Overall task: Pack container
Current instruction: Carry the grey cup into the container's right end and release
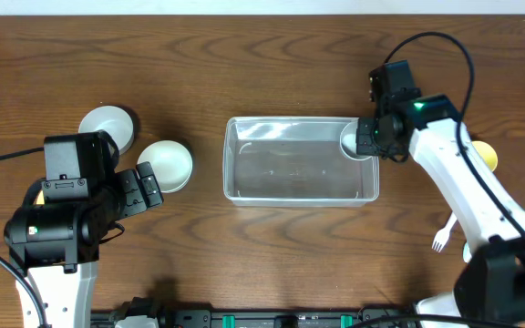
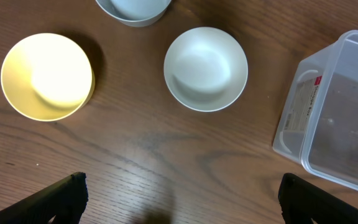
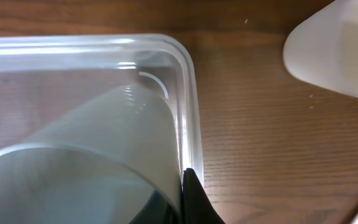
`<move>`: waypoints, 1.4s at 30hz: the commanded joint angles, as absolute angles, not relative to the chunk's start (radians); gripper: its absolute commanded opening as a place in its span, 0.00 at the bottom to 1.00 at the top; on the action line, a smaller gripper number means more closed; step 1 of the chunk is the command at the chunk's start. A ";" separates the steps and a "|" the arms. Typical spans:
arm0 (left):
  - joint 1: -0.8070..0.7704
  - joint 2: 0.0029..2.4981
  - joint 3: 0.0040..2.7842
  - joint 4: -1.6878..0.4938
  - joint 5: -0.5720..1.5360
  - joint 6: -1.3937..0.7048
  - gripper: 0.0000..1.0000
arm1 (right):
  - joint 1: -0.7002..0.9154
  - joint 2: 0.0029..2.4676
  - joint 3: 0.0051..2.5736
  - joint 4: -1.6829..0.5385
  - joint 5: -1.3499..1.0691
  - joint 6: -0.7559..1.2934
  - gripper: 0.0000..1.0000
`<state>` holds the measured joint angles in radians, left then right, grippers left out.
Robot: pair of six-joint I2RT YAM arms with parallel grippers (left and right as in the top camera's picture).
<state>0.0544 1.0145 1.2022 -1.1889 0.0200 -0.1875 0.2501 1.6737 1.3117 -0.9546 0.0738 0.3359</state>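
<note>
The container (image 1: 229, 164) is a clear rectangular tub at the table's middle. My right gripper (image 1: 369, 141) is at its far right corner, shut on the wall of a pale cup (image 1: 352, 143) that sits inside that corner. In the right wrist view the cup (image 3: 98, 143) lies tilted against the container rim (image 3: 188, 93), and one dark finger (image 3: 197, 202) presses its wall from outside. My left gripper (image 1: 149, 187) stands open and empty just left of the container (image 2: 337, 118), its fingers (image 2: 67, 196) wide apart above bare wood, short of a white bowl (image 2: 206, 68).
Left of the container are the white bowl (image 1: 167, 164), a grey bowl (image 1: 108, 128) and a yellow bowl (image 2: 47, 76). A yellow object (image 1: 487, 155) and a white fork (image 1: 441, 239) lie on the right. A blurred white shape (image 3: 334, 50) sits beyond the container corner.
</note>
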 commanded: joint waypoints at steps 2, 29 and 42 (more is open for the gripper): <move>0.056 1.019 1.219 -1.192 0.019 -0.197 0.98 | 0.263 1.738 1.312 -0.943 0.070 0.336 0.01; 0.056 1.037 1.213 -1.192 0.019 -0.197 0.98 | 0.263 1.796 1.318 -0.876 0.052 0.336 0.28; 0.056 1.037 1.213 -1.192 0.018 -0.197 0.98 | 0.225 1.679 1.613 -1.026 0.152 0.298 0.63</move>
<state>0.0544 1.0344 1.2022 -1.1892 0.0200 -0.1875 0.2455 1.7359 1.5379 -1.0050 0.0875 0.3077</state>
